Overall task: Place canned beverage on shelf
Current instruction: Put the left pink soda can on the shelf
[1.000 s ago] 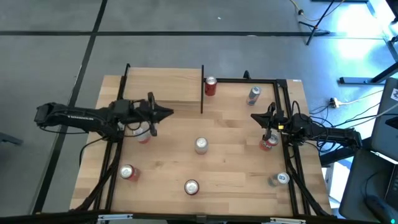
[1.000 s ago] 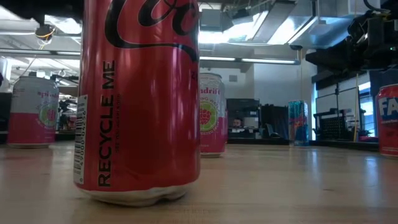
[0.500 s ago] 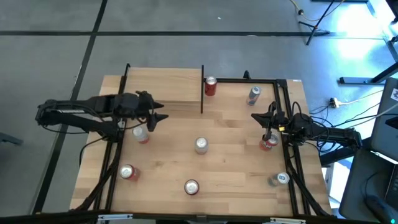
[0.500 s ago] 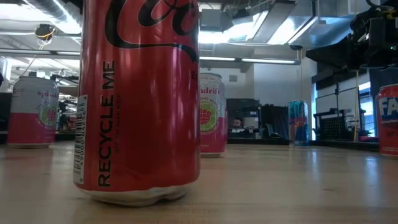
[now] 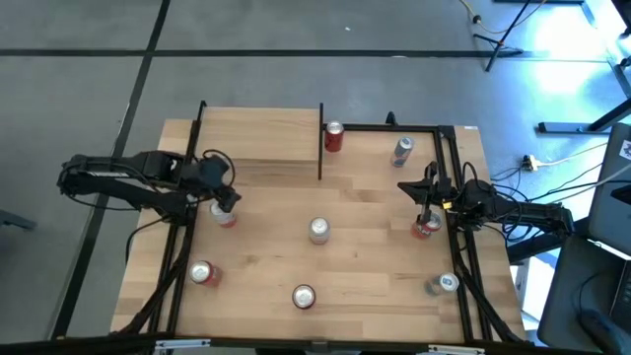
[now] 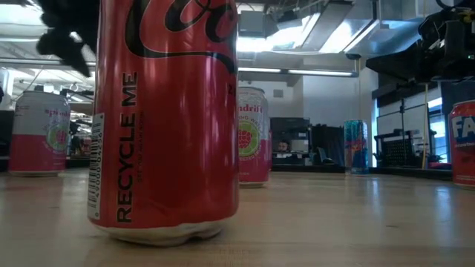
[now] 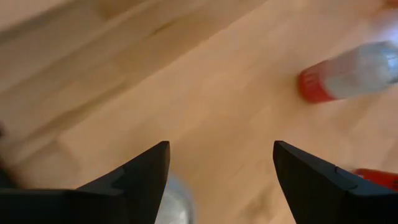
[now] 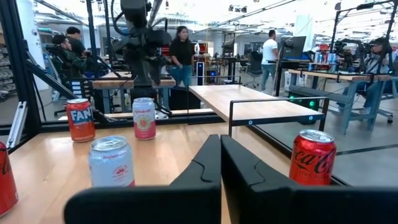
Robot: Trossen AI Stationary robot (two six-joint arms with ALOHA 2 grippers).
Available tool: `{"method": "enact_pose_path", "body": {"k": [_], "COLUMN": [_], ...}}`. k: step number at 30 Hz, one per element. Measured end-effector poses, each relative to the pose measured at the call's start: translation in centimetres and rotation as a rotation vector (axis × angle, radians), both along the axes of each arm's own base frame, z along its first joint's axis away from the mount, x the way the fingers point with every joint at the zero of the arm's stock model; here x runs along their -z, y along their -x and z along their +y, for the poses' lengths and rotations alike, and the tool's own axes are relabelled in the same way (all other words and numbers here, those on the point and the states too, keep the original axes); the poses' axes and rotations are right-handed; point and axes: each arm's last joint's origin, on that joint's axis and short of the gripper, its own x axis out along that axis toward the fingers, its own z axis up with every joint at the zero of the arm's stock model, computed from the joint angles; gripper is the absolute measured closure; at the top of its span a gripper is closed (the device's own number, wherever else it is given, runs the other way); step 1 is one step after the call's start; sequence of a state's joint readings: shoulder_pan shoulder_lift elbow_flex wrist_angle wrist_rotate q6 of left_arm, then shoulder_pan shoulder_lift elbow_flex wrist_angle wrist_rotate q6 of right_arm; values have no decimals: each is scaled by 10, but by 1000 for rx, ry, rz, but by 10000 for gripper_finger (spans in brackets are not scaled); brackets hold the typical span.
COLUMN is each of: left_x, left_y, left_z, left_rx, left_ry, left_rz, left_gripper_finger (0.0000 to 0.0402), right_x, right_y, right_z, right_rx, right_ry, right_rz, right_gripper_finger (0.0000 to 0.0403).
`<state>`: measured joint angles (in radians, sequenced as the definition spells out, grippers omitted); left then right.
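Note:
The shelf [image 5: 261,133] is a raised light-wood board at the table's far left, with nothing on it. Several cans stand upright on the tabletop. My left gripper [image 5: 221,195] hangs open, pointing down, just above a pink-and-white can [image 5: 226,214]. In the left wrist view that can's top [image 7: 175,199] shows low beside one finger, and nothing lies between the fingers [image 7: 221,149]. My right gripper [image 8: 220,140] waits shut at the table's right side [image 5: 402,185], level, touching nothing. A red cola can [image 5: 333,136] stands beside the shelf's right posts.
Other cans stand around: silver at the centre [image 5: 318,230], blue at the far right [image 5: 402,150], red ones near the front [image 5: 202,273] [image 5: 303,295], an orange-red one by the right arm [image 5: 426,227] and a grey one [image 5: 444,284]. Black frame rails border the table. People stand beyond the table.
My left gripper has tipped from level to pointing down, rolled, and drawn back toward the table's left edge, sinking a little. It now hangs over the pink-and-white can, and its fingers have opened. No can has moved.

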<state>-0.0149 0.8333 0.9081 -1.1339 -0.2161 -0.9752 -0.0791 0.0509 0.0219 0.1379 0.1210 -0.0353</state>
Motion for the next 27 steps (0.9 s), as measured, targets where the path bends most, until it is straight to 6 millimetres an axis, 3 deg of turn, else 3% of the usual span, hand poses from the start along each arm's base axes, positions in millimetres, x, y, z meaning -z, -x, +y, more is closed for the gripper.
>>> {"method": "enact_pose_path", "body": {"k": [8, 27], "left_x": [7, 31], "left_y": [15, 10], "left_z": [0, -11], "left_rx": [-100, -7], "left_ry": [43, 109], "left_rz": [152, 260], "left_gripper_finger": [135, 135], "right_x": [3, 3], "right_y": [0, 0], "right_z": [0, 1], "right_rx": [1, -36], "right_ry": [-2, -3], "right_rz": [28, 34], "right_gripper_finger": [402, 402]}}
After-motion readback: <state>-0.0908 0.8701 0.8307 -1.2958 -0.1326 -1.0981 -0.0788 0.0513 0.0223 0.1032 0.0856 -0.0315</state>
